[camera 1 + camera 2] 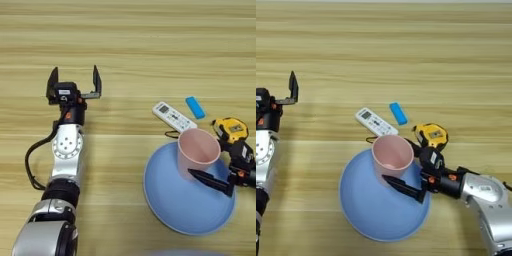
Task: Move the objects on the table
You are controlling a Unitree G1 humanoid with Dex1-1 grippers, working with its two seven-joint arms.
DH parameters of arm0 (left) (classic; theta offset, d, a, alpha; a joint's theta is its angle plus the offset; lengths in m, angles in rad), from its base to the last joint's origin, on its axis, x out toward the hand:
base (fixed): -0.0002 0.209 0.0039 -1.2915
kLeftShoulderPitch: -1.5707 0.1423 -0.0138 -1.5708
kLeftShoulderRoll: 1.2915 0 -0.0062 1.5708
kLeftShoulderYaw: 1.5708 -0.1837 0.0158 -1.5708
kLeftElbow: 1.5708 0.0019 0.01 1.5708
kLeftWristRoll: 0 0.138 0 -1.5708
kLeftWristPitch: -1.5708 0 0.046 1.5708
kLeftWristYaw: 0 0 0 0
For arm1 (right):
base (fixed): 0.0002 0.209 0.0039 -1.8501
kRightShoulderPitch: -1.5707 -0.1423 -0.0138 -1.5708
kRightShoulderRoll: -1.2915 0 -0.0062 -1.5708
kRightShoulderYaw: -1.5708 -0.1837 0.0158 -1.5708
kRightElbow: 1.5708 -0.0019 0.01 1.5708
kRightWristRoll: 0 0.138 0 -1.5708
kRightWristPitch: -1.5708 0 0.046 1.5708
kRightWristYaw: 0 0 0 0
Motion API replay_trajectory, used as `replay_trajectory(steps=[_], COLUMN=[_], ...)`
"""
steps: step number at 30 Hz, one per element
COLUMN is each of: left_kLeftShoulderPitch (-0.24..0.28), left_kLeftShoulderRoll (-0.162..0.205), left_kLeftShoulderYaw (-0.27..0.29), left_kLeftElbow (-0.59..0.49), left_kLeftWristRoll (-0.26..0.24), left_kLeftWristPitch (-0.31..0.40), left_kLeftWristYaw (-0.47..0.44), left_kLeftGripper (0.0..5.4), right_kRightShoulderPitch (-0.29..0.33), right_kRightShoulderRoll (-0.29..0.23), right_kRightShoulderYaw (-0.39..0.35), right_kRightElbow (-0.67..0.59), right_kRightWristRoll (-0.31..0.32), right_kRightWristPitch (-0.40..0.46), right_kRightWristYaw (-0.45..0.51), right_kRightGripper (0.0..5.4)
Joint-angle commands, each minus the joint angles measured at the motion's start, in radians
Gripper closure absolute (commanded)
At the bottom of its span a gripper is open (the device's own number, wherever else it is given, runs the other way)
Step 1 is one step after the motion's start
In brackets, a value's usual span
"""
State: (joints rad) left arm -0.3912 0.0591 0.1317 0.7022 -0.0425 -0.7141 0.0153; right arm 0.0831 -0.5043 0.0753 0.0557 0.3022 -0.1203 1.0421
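Right eye view: right hand (pixel 404 170) clasping pink cup (pixel 392 156).

- The tabletop (pixel 150 50) is light-brown wood grain with darker horizontal plank lines.
- The cup (pixel 392 155) is pale pink.
- The plate (pixel 366 210) is light blue.
- The remote control (pixel 173 117) is white with a small grey screen.
- The block (pixel 195 107) is bright blue.
- The tape measure (pixel 430 135) is yellow and black.
- My left gripper (pixel 74 86) and right gripper (pixel 406 170) have black fingers; my arms are silver-grey.

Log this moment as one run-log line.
right end effector: shut on pink cup, over blue plate | left end effector: open, idle | remote, blue block: on table
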Motion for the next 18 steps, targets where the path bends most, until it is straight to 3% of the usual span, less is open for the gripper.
replay_trajectory(steps=[1, 18], left_kLeftShoulderPitch=[-0.023, -0.031], left_kLeftShoulderRoll=[0.007, 0.010], left_kLeftShoulderYaw=[-0.002, 0.000], left_kLeftElbow=[0.017, 0.034], left_kLeftWristRoll=[0.009, 0.007], left_kLeftWristPitch=[-0.009, -0.012], left_kLeftWristYaw=[-0.002, -0.005], left_kLeftGripper=[0.00, 0.00], right_kRightShoulderPitch=[0.001, 0.027], right_kRightShoulderRoll=[-0.004, 0.019], right_kRightShoulderYaw=[0.016, 0.054], right_kRightElbow=[0.032, 0.077], right_kRightWristRoll=[-0.023, -0.030], right_kRightWristPitch=[0.011, -0.015], right_kRightWristYaw=[-0.004, -0.018], right_kRightGripper=[1.09, 1.17])
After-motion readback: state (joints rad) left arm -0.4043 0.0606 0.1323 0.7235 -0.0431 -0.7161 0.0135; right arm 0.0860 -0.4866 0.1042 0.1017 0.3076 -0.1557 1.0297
